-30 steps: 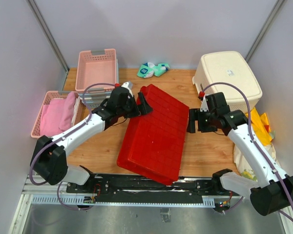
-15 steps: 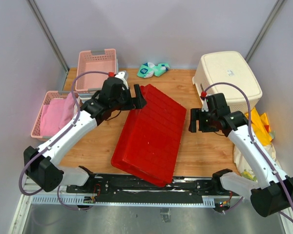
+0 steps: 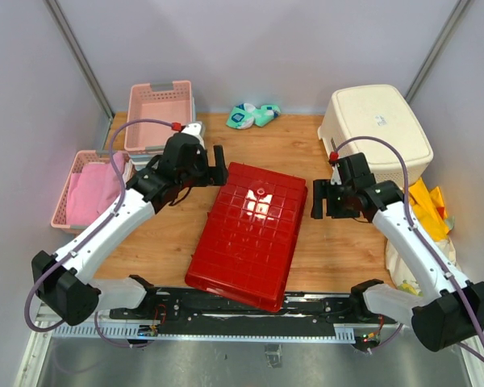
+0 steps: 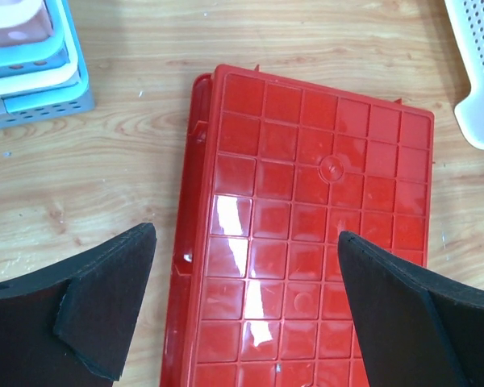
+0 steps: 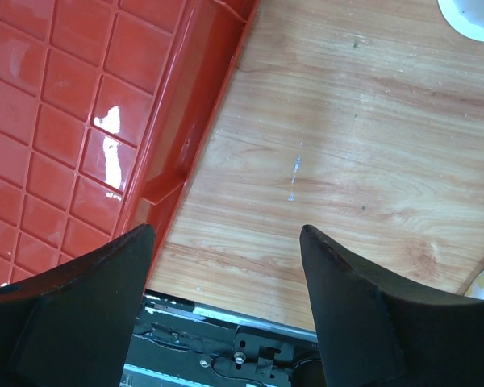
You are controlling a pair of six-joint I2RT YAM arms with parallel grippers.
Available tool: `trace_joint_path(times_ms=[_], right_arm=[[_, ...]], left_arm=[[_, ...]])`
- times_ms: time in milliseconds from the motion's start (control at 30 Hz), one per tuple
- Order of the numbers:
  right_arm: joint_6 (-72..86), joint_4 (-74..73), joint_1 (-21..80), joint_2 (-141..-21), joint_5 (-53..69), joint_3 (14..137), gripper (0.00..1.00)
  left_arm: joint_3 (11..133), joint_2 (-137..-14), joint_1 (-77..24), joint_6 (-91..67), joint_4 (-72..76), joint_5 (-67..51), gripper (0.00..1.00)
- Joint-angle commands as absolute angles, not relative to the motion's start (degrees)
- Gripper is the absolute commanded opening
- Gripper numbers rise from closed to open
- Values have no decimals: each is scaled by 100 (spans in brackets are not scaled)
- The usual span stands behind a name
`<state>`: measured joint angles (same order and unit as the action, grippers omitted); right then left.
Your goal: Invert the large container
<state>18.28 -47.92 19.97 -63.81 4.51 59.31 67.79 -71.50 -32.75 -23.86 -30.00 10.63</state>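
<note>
Top external shows the large red container (image 3: pixel 246 234) lying bottom-up (its ribbed grid underside faces the camera) on the wooden surface (image 3: pixel 339 254), between the two arms. The left fingers (image 4: pixel 89 310) are spread wide and empty, hovering above the container's far end. The right fingers (image 5: pixel 73 306) are likewise apart, holding nothing, just beside the container's right rim.

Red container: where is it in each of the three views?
Top external: container lies at the table's centre, gridded base up.
Left wrist: centre to bottom of the picture, between the jaws.
Right wrist: upper left corner, one long edge showing.
Shared landmark: the wood table beside it.
</note>
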Motion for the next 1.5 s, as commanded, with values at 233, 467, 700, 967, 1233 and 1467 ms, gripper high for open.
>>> trace_joint_path(times_ms=[233, 467, 700, 967, 1233, 1467], right_arm=[[2641, -3844, 2048, -6613, 1856, 4961, 74], [2946, -2901, 2161, -6998, 2034, 4489, 71], [2774, -2486, 2177, -7845, 1376, 5050, 35], [2565, -2502, 1934, -9292, 674, 6231, 24], [2552, -2761, 1439, -10885, 290, 8210, 34], [2415, -3056, 1277, -11640, 228, 9813, 50]], left_arm=[[4709, -6768, -3261, -2982, -2649, -269, 99], [3755, -6638, -3446, -3552, -1402, -1497, 99], [4258, -7743, -3551, -3716, -598, -1697, 99], [6001, -9457, -3440, -3242, -669, -1614, 99], [8828, -11587, -3196, -2850, -1249, -1681, 99], [10574, -12720, -3182, -2889, -1704, -1754, 99]])
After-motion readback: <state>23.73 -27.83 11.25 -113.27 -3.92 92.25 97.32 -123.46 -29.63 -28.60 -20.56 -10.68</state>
